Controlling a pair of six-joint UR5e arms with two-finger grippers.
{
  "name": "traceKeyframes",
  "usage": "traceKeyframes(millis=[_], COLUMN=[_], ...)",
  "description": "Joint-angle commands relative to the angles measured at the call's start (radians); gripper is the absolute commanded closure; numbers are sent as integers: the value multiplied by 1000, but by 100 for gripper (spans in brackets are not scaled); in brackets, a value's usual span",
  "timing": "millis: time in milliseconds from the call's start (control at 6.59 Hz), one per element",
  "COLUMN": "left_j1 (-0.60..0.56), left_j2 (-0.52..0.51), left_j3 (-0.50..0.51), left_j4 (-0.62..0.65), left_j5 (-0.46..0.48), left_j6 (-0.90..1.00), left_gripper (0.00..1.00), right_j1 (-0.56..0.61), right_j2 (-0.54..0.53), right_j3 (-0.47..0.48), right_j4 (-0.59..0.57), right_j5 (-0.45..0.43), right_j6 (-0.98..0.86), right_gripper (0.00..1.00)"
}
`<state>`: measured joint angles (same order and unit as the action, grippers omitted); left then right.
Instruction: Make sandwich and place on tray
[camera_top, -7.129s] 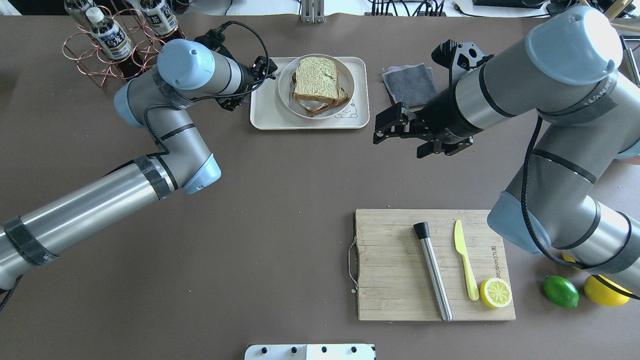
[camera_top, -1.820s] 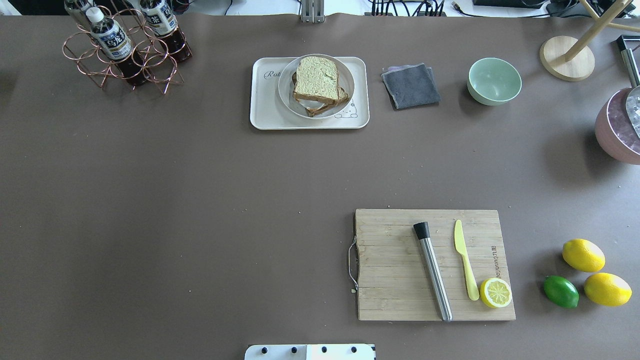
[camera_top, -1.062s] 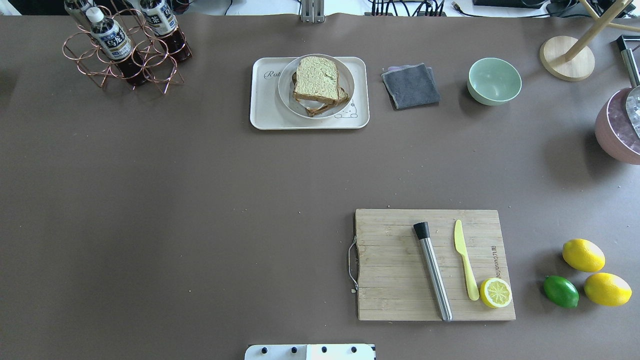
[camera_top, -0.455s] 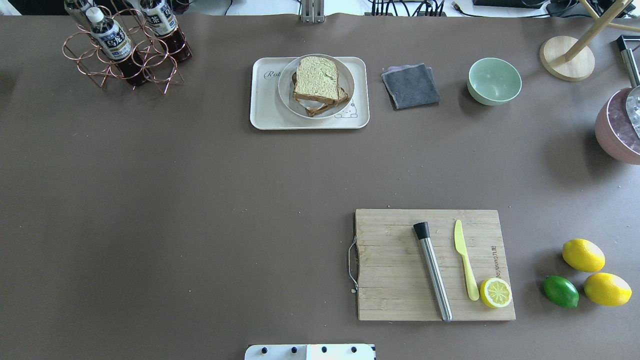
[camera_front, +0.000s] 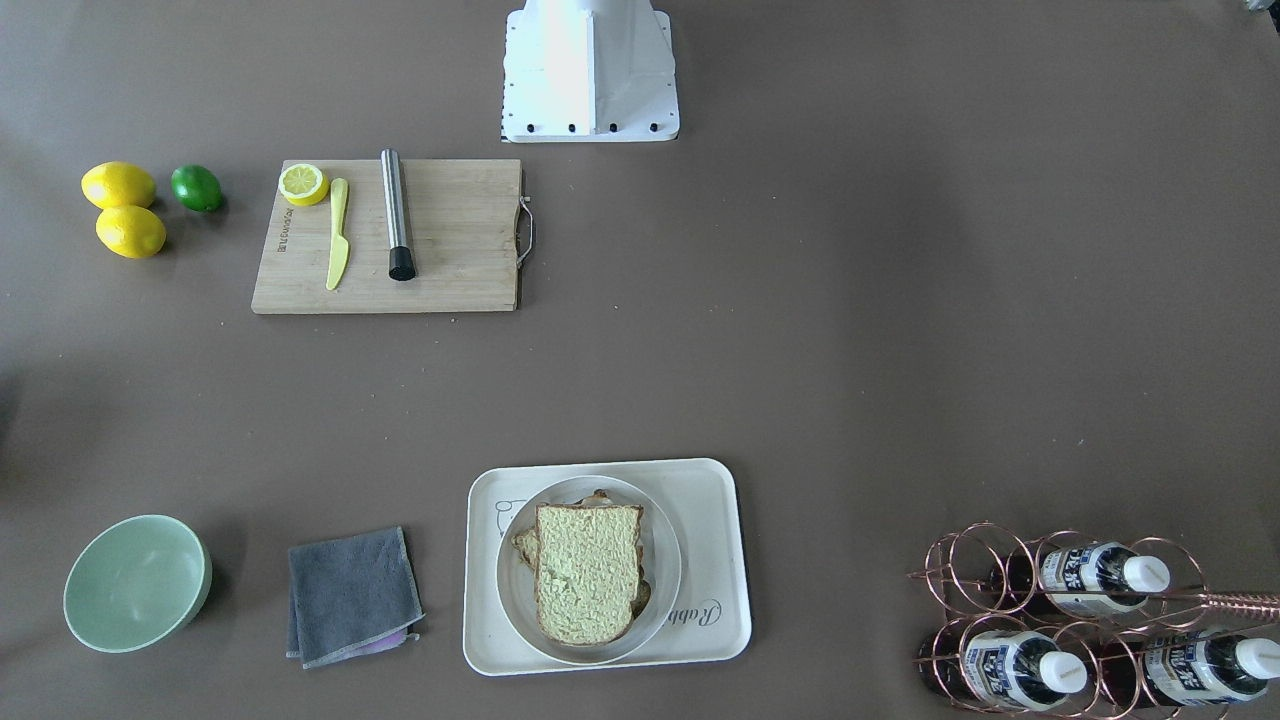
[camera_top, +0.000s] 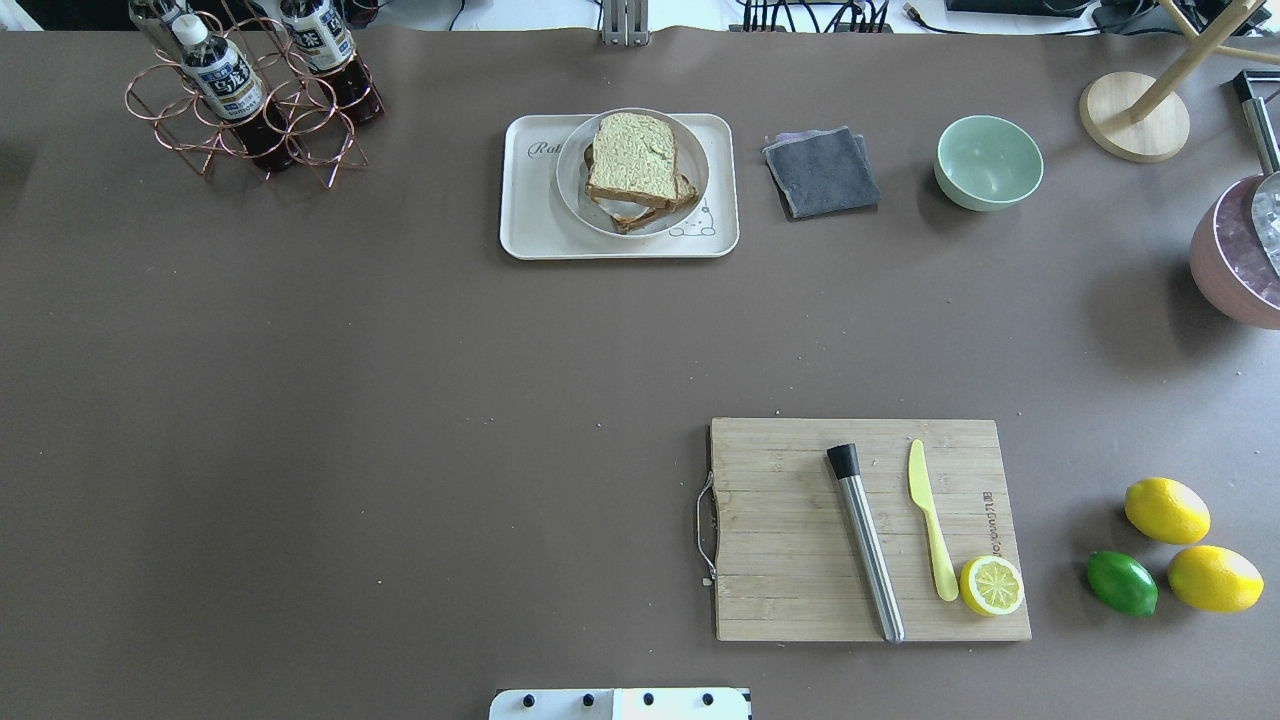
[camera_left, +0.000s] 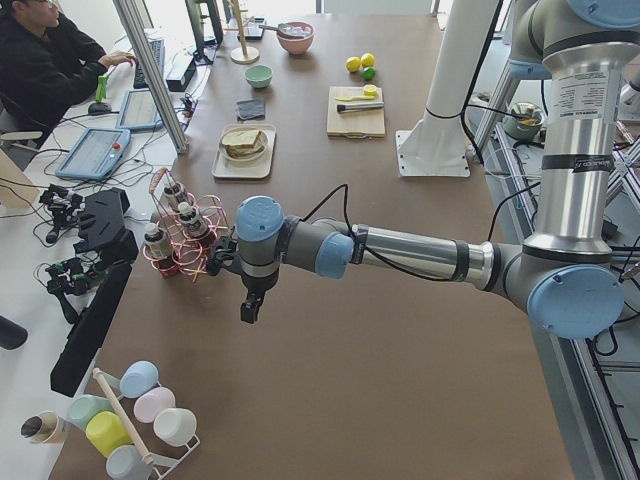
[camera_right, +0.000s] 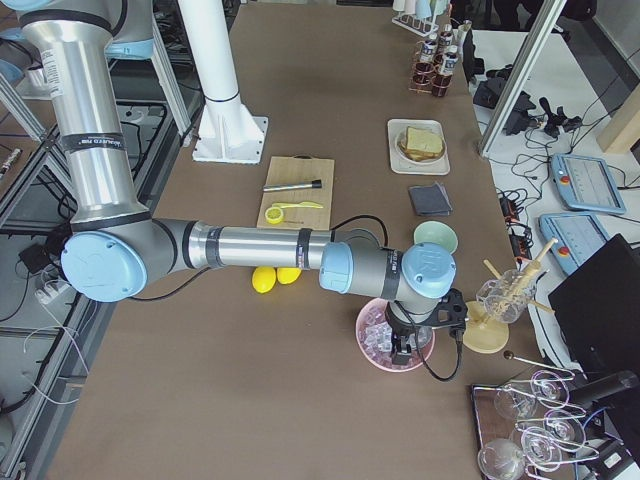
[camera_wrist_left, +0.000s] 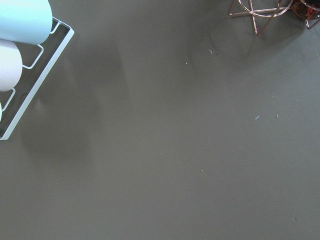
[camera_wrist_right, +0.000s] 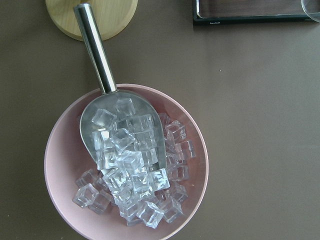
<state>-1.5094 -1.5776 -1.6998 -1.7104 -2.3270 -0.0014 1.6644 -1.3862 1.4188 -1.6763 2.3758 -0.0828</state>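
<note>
The sandwich (camera_top: 632, 160), pale tan-green bread slices with dark crust, is stacked on a round white plate (camera_top: 575, 195) on the cream tray (camera_top: 522, 225) at the table's far middle. It also shows in the front view (camera_front: 587, 572) on the tray (camera_front: 715, 560). The egg is hidden between the slices. My left gripper (camera_left: 247, 312) hangs over bare table far from the tray, near the bottle rack. My right gripper (camera_right: 400, 352) hangs over a pink ice bowl. I cannot tell whether either gripper is open or shut.
A wooden cutting board (camera_top: 780, 540) holds a steel muddler (camera_top: 866, 545), a yellow knife (camera_top: 930, 525) and a half lemon (camera_top: 991, 586). Lemons and a lime (camera_top: 1122, 583) lie beside it. A grey cloth (camera_top: 822, 172), a green bowl (camera_top: 988, 162), a bottle rack (camera_top: 250, 100) and the pink ice bowl (camera_wrist_right: 50, 165) stand around.
Both arms, over the table beside the tray 7.1 s ago, have left the overhead view. Nothing has moved in the last two seconds.
</note>
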Motion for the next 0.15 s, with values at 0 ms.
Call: traceKeyframes(millis=[0], left_j1=[0], left_j2=[-1], left_j3=[0], left_j4=[0], left_j5=[0], left_j6=[0], left_gripper=[3], right_j1=[0], right_j2=[-1], right_j3=[0], right_j4=[0], right_j5=[0], right_j6=[0], right_gripper=[0])
